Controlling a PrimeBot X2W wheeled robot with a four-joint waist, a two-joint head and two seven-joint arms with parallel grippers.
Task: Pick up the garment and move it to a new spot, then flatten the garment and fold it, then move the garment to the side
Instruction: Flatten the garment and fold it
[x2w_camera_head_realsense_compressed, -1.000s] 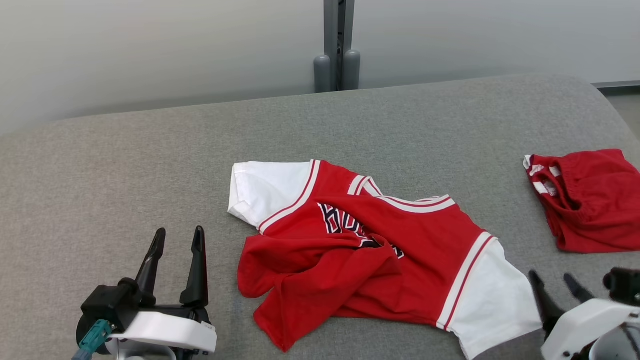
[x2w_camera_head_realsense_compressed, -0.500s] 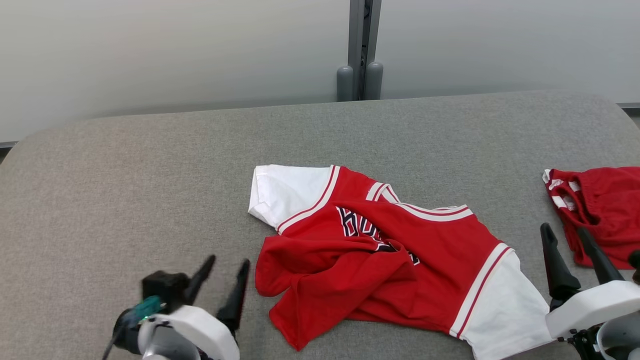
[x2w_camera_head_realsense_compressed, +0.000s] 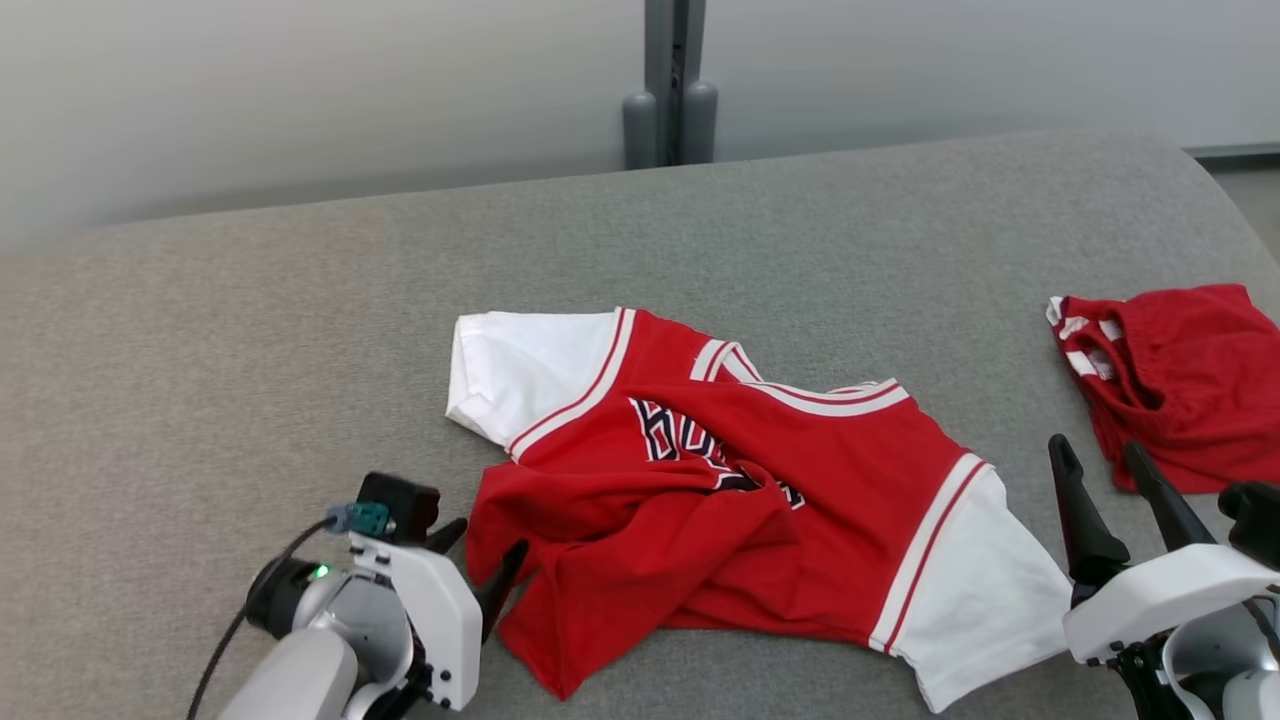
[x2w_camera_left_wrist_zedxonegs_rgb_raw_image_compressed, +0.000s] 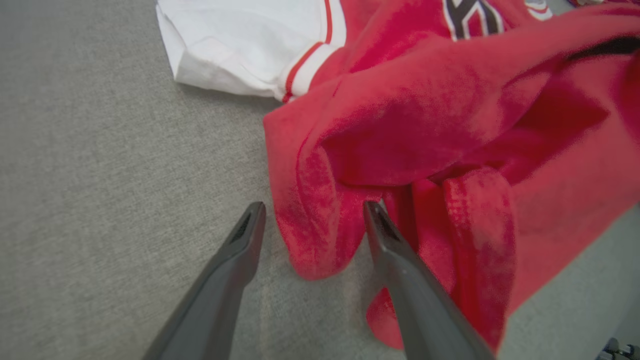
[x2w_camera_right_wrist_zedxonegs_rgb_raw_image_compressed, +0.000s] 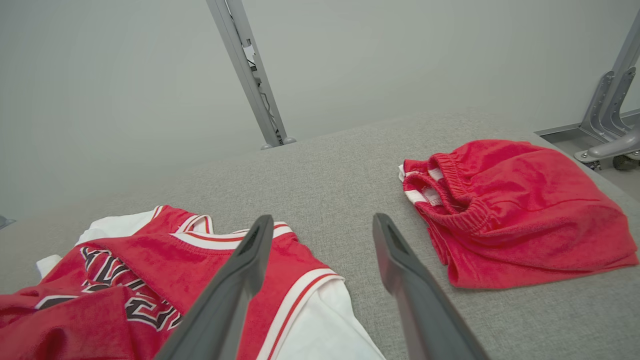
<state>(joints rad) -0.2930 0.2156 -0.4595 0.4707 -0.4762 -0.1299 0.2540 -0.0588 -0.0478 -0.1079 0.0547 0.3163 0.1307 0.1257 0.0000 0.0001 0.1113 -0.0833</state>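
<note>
Advanced toward jersey (x2w_camera_head_realsense_compressed: 800, 470): left claw (x2w_camera_head_realsense_compressed: 490, 537), open, tips straddling its crumpled red hem. Right claw (x2w_camera_head_realsense_compressed: 1095, 445), open, raised beside jersey's white sleeve.

A big soft grey top (x2w_camera_head_realsense_compressed: 300, 330) spreads wide, with round corners at the back. A pair of red shorts (x2w_camera_head_realsense_compressed: 1180, 390) lies on it at the right side, near the edge. The shorts are folded up small, and the stretchy waist (x2w_camera_right_wrist_zedxonegs_rgb_raw_image_compressed: 457, 192) faces the middle of the top. Little white stripes (x2w_camera_head_realsense_compressed: 1078, 364) show beside the waist. Behind the top is a plain pale wall (x2w_camera_head_realsense_compressed: 300, 90). A thin grey metal post (x2w_camera_head_realsense_compressed: 668, 60) goes up the wall, with two round grey caps (x2w_camera_head_realsense_compressed: 640, 130) at its bottom. Past the right end of the top, slanted grey metal legs (x2w_camera_right_wrist_zedxonegs_rgb_raw_image_compressed: 607, 105) stand on the floor (x2w_camera_right_wrist_zedxonegs_rgb_raw_image_compressed: 567, 142), and what looks like a small dark wheel (x2w_camera_right_wrist_zedxonegs_rgb_raw_image_compressed: 622, 161) sits by them.
</note>
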